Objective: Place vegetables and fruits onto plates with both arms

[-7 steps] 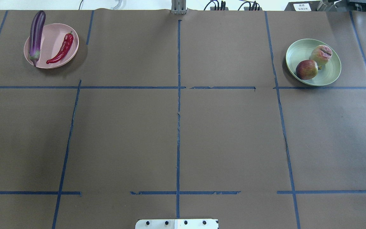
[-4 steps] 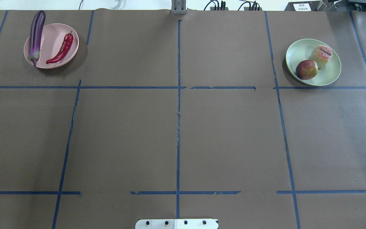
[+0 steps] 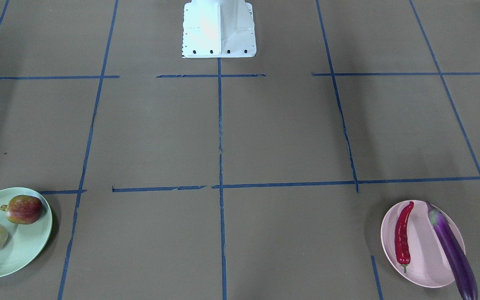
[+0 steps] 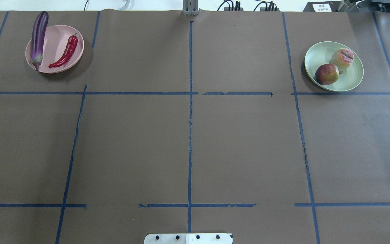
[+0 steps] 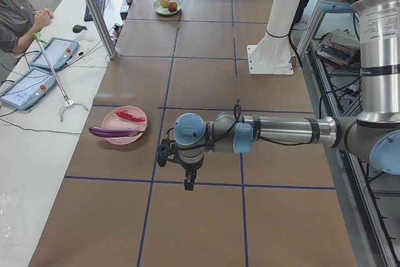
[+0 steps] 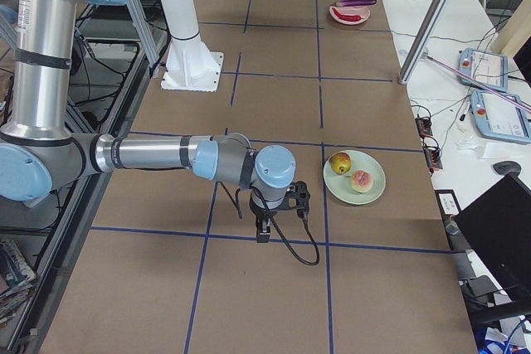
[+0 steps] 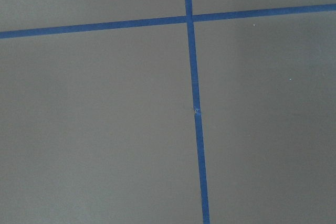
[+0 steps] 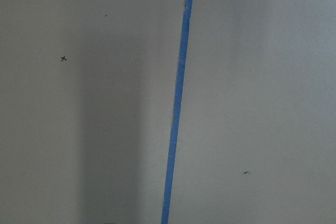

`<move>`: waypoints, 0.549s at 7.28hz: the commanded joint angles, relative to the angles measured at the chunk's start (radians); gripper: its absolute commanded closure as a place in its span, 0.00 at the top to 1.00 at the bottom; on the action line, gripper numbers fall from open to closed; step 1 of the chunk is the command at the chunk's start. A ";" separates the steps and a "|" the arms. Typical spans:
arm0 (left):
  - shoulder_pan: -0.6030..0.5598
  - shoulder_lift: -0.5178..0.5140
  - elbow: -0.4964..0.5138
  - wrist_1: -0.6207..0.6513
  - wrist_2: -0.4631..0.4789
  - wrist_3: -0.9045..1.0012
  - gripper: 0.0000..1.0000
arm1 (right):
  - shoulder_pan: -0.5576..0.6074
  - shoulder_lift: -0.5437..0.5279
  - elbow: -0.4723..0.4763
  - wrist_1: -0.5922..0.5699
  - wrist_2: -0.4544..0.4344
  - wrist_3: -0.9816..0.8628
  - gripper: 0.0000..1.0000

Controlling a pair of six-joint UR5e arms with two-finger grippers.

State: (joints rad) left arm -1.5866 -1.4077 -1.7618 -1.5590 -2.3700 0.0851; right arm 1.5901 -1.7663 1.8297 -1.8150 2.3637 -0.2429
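Note:
The pink plate (image 4: 54,48) sits at the far left with the purple eggplant (image 4: 38,37) across its left rim and the red chili pepper (image 4: 65,52) on it. The green plate (image 4: 333,81) sits at the far right and holds the peach (image 4: 342,58) and the red-yellow fruit (image 4: 326,74). No arm shows in the overhead or front views. My left gripper (image 5: 186,182) hangs over the table near the pink plate (image 5: 124,126), points down and is apart from it. My right gripper (image 6: 264,234) hangs beside the green plate (image 6: 354,177). I cannot tell whether either is open.
The white base block (image 3: 219,29) stands at the robot's edge. Blue tape lines cross the brown table cover. A side bench holds tablets (image 5: 55,51) and a metal post (image 5: 94,10), with a seated operator (image 5: 15,10) beside it. Both wrist views show only paper and tape.

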 commanded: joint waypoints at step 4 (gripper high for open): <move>-0.001 -0.039 0.039 -0.013 0.058 0.002 1.00 | 0.001 -0.016 0.003 0.005 0.000 -0.019 1.00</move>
State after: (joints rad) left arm -1.5880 -1.4431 -1.7216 -1.5706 -2.3382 0.0870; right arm 1.5907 -1.7832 1.8323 -1.8102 2.3638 -0.2623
